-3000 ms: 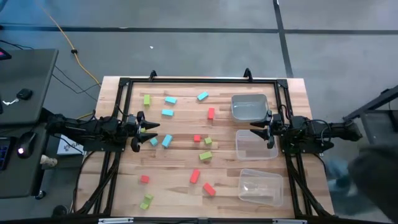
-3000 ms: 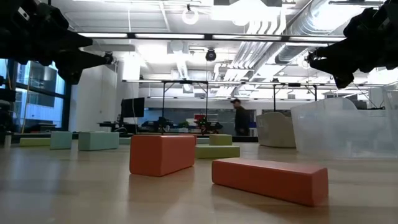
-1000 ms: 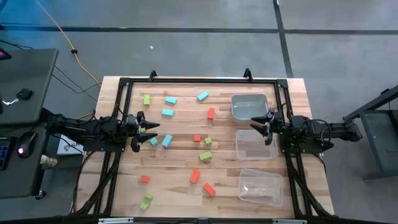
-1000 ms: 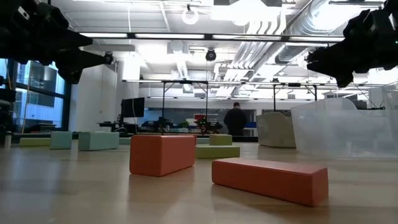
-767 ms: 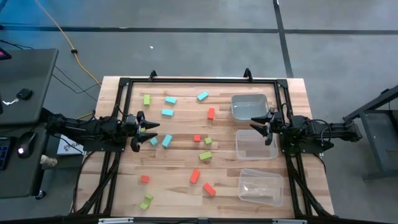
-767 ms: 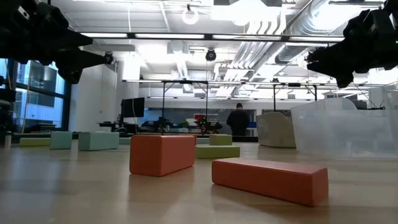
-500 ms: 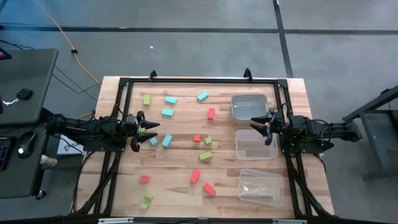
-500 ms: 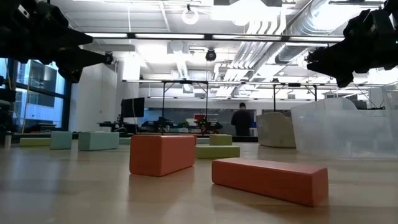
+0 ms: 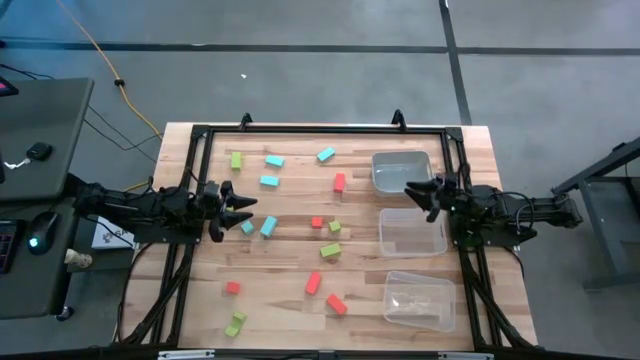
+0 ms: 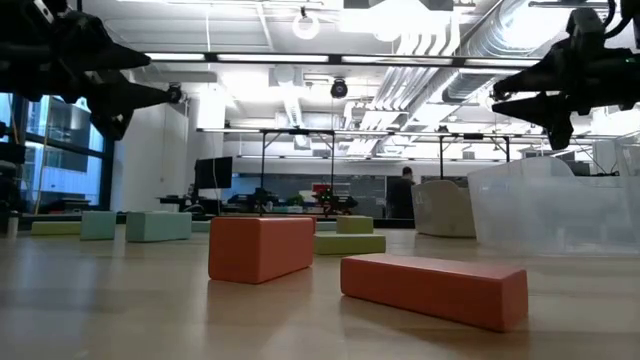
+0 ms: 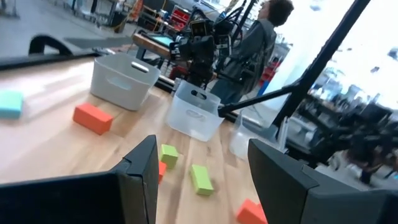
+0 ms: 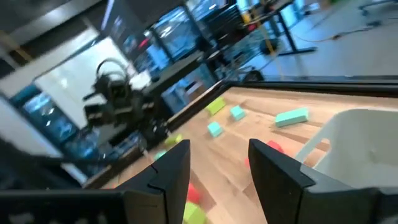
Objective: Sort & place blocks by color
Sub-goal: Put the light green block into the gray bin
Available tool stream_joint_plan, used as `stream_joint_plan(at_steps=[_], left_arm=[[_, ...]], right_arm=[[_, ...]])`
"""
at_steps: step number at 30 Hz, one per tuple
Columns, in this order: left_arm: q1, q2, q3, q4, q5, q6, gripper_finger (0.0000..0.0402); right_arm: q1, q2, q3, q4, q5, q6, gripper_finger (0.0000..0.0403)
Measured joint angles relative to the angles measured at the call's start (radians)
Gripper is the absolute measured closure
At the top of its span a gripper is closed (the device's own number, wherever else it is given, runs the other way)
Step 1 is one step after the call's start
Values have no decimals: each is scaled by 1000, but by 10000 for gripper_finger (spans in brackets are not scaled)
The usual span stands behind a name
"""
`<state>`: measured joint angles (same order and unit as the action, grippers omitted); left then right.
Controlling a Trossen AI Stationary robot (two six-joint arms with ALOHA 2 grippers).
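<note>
Two grippers were up off the table, and neither was grasping anything. My left gripper hung with its fingers parted, nothing between them, tips aimed across the wooden table toward the far side. Just beyond those tips lay two light blue blocks, close together, not touching my fingers. Past them sat a small red-orange block with a lime green block beside it, and a green bar near those.

My right gripper also stood released, its fingers spread and bare, hovering over the gap between the first clear bin and the second bin. A third bin sat to one side of my right fingers, beyond the second one. All three bins looked bare of blocks in the high view.

Off to the other side of my left fingers were a green block, a blue bar, another blue bar, a tilted blue block and a red-orange bar. On the opposite side lay a red-orange cube, a green pair, and two red-orange bars, well apart from either gripper. In the low view those two bars rested flat on the wood, apart from each other. Behind the table a person stood in the room.
</note>
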<state>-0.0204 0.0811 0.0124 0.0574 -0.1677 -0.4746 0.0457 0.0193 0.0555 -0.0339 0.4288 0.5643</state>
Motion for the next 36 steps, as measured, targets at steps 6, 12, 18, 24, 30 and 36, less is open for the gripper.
stream_joint_plan(at_steps=[6,12,18,24,30,36], left_arm=[[0,0,0,0,0,-29,227],[0,0,0,0,0,-108,227],[0,0,0,0,0,-172,227],[0,0,0,0,-1,-204,227],[0,0,0,-1,-10,-242,227],[0,0,0,-7,-20,-256,227]], right_arm=[[0,0,0,49,51,-19,249],[0,0,0,291,53,-51,249],[0,0,0,541,80,-144,249],[0,9,61,594,79,-209,249],[0,102,152,592,75,-270,249],[0,279,272,546,67,-303,224]])
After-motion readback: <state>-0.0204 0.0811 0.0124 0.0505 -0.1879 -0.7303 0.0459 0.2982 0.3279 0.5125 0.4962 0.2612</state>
